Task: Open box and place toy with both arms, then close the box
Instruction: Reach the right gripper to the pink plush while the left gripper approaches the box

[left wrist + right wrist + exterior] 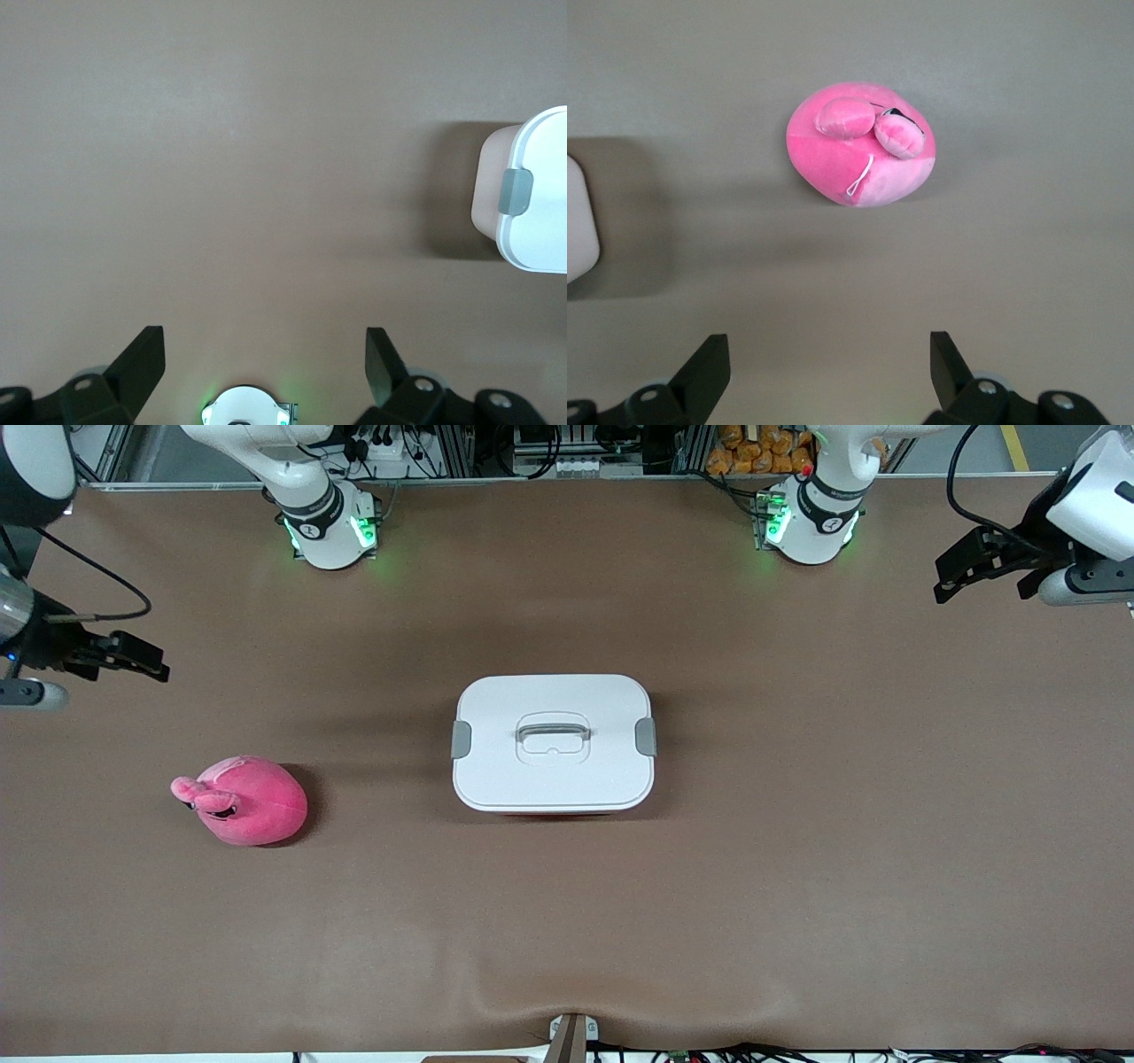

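Observation:
The box (pixel 554 744) stands shut in the middle of the table, its white lid carrying a grey handle (pixel 553 733) and a grey clip (pixel 646 736) at each end. The pink plush toy (pixel 244 800) lies on the cloth toward the right arm's end, slightly nearer the front camera than the box. My right gripper (pixel 146 660) hangs open and empty over the table's edge at that end, with the toy (pixel 859 146) ahead of its open fingers (pixel 709 363). My left gripper (pixel 952 580) is open over the other end, and the box (pixel 532 199) shows off to one side of it.
The two arm bases (pixel 332 531) (pixel 811 527) stand along the table's edge farthest from the front camera. The brown cloth (pixel 567 921) has a wrinkle by a small bracket (pixel 571 1035) at the nearest edge.

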Robot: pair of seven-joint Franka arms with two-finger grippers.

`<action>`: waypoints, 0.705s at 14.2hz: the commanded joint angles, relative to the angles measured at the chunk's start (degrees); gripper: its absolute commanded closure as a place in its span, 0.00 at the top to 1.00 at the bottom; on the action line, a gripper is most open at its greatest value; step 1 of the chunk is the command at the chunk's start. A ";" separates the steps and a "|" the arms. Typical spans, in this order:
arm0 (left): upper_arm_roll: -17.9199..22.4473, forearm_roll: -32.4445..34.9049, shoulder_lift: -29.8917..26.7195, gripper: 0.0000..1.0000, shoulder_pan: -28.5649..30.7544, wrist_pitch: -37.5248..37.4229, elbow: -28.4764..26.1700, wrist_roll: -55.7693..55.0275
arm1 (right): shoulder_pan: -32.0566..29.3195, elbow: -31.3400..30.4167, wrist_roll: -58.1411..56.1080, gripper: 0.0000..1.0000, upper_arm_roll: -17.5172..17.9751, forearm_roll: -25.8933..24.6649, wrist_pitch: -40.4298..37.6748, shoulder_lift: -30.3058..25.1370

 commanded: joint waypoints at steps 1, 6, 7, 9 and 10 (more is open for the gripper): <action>-0.34 -0.37 0.95 1.00 0.65 -0.20 1.05 -0.29 | -0.06 -2.71 -2.30 1.00 0.14 -1.41 2.24 -0.96; -0.34 -0.20 1.48 1.00 0.48 -0.11 1.05 -4.15 | 0.03 -6.05 -8.80 1.00 0.23 -1.41 6.28 -0.61; -0.51 -0.29 1.91 1.00 0.39 -0.11 1.14 -5.12 | -0.06 -6.23 -11.34 1.00 0.14 -1.41 6.98 -0.26; -0.86 -0.20 2.09 1.00 -0.05 0.59 1.05 -7.84 | -0.06 -6.67 -16.62 1.00 0.14 -1.41 8.65 0.53; -0.95 -0.20 2.18 1.00 -0.22 0.68 1.05 -9.51 | 0.03 -6.58 -19.77 1.00 0.14 -1.41 9.01 1.58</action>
